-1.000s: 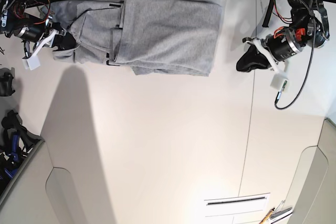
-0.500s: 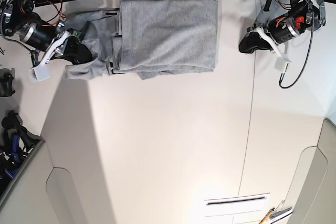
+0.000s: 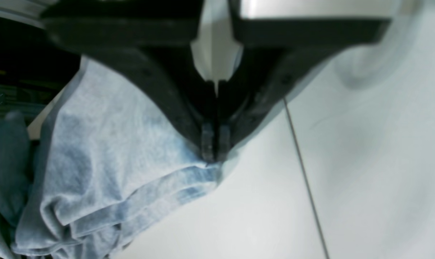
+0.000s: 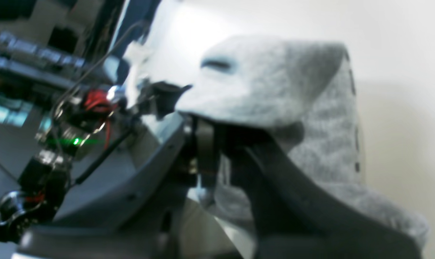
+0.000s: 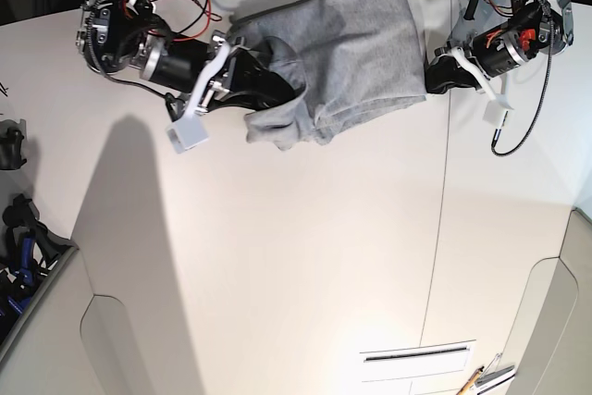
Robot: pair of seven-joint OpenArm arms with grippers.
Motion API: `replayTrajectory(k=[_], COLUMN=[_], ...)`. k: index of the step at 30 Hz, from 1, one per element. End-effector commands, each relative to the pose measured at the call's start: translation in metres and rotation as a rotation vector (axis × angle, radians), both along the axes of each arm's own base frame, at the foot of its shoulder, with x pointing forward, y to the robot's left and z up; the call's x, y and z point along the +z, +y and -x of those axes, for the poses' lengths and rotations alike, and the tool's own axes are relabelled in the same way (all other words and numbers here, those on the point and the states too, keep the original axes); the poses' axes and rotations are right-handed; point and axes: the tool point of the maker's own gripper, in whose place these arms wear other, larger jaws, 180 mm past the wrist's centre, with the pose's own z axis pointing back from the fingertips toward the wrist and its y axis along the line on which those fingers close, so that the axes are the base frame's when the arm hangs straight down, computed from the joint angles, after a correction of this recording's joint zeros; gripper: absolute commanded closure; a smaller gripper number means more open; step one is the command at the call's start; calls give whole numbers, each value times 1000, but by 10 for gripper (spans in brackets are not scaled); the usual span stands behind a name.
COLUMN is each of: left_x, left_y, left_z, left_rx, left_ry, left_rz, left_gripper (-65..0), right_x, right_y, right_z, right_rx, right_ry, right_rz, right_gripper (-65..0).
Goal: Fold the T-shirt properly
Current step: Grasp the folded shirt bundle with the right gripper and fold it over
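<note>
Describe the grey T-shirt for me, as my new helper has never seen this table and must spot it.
On the pale table, look to the far edge, between the two black robot arms. The bunched, partly folded cloth there is the T-shirt, with the right claw over its near left part. Its soft heather grey sets it apart from the hard black arms.

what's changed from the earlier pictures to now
The right end effector, gripping the shirt, swung toward the left one, bunching its near end inward. The shirt's far edge shifted over to the left end effector. That arm barely moved lately; the table stayed put.
</note>
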Motion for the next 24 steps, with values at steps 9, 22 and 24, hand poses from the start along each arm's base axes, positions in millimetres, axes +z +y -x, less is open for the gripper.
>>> replayTrajectory(k=[9, 22, 24], left_x=[0, 0, 0], left_y=[5, 4, 4], left_z=[2, 1, 1], left_rx=[-8, -8, -8], left_ry=[12, 11, 11], left_rz=[-20, -17, -17], left_gripper=[0, 0, 0], right_x=[28, 22, 22], right_y=[76, 110, 110], right_z=[13, 17, 17], right_rx=[156, 246, 246], right_ry=[-128, -247, -247], right_rz=[-58, 84, 85], right_gripper=[0, 0, 0])
